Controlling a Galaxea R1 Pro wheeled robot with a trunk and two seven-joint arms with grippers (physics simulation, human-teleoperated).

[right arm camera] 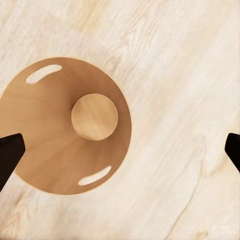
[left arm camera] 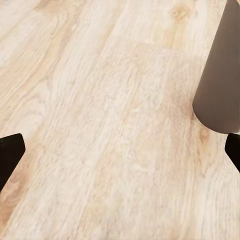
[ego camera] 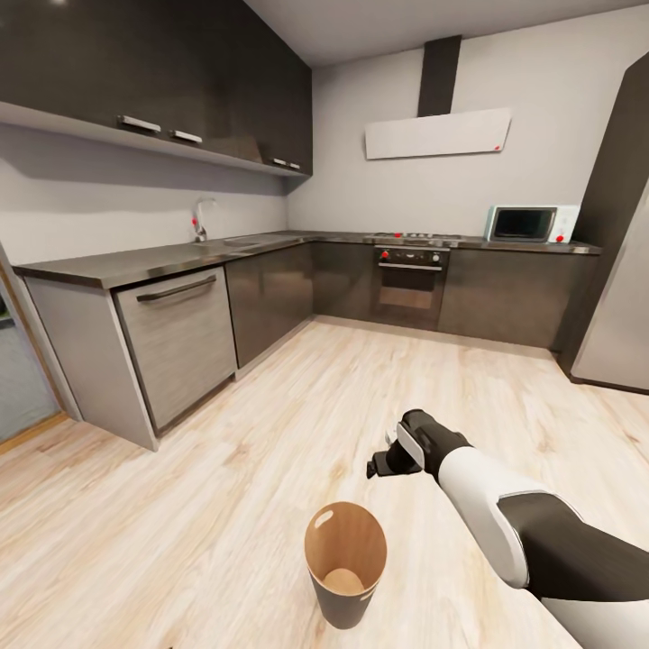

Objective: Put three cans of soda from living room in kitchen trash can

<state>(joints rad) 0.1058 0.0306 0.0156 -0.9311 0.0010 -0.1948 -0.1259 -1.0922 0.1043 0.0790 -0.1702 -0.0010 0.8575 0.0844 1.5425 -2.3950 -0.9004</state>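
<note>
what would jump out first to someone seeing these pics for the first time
The trash can stands alone on the pale wood floor near the robot, its brown inside bare in the right wrist view. The right claw hangs open just beyond and to the right of the bin. Behind, dark cabinets wrap the corner, with an oven and a white microwave on the counter.

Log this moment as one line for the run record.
place: kitchen | trash can: upright on floor, no can visible inside | right gripper: open, empty, above bin | left gripper: open, empty
</note>
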